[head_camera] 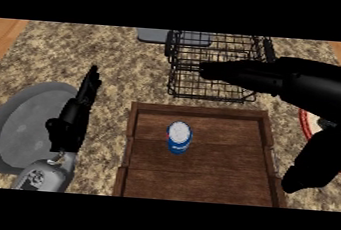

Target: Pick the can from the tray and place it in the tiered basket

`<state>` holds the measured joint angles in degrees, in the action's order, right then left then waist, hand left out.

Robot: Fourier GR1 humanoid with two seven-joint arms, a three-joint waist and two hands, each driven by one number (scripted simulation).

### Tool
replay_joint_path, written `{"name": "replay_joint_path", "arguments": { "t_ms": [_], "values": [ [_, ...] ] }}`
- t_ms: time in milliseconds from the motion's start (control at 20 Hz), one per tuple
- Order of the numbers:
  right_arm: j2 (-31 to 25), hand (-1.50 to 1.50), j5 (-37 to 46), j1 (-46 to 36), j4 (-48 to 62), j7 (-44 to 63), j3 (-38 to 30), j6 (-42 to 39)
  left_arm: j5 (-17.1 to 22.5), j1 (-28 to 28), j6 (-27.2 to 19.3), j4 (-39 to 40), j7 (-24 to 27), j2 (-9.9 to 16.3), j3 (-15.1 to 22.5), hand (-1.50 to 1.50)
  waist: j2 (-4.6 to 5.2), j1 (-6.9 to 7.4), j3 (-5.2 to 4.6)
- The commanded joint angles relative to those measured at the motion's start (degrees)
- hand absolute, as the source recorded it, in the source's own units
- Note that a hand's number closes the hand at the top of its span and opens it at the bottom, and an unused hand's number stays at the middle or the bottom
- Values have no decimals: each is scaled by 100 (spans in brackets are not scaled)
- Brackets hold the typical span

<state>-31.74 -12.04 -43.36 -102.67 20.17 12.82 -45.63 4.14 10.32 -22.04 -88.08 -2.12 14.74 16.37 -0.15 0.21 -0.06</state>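
At the centre of the frame, a blue can with a pale top [178, 137] stands upright on the floor of a wooden tray [268, 139], apart from every wall of it. Directly above the tray in the frame sits the black wire tiered basket [183, 63], its near edge just beyond the tray's far rim. The right hand [301, 83] enters from the right edge, large in the view, fingers spread wide and holding nothing: upper fingers reach left across the basket, the thumb hangs down beside the tray's right wall. The left hand [77, 115] shows at the left, fingers straight and upward, resting over a grey round pan [21, 121]. A red-rimmed plate [306, 121] is partly hidden behind the right hand. All stand on a speckled stone counter [82, 50].

Assessment: the can is likely rigid, light and smooth-sided, so liable to slip or tip if nudged. Recommended hold: across the cylindrical wall at mid-height, thumb opposite fingers, keeping it upright
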Motion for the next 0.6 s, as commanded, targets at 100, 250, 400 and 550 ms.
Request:
{"name": "replay_joint_path", "arguments": {
  "t_ms": [100, 250, 400, 550],
  "values": [
    [639, -150, 124, -275, -329, 1007, 357, 80, -21, -263, 217, 103, 323, -96, -196, 0, 9, 4, 1],
    [481, -150, -72, -224, -693, 1393, 321, -225, -137, -191, 214, -188, -18, -96, -154, 0, -1, -10, 2],
    [976, -150, 828, -77, -220, 1069, 790, -183, -352, -189, 68, 98, 300, -425, -12, 0, 18, 17, 3],
    [870, -150, 363, -189, -553, 1901, 864, -353, -150, 38, 325, 429, 339, -239, -423, 0, 10, -39, -1]
  ]
}}
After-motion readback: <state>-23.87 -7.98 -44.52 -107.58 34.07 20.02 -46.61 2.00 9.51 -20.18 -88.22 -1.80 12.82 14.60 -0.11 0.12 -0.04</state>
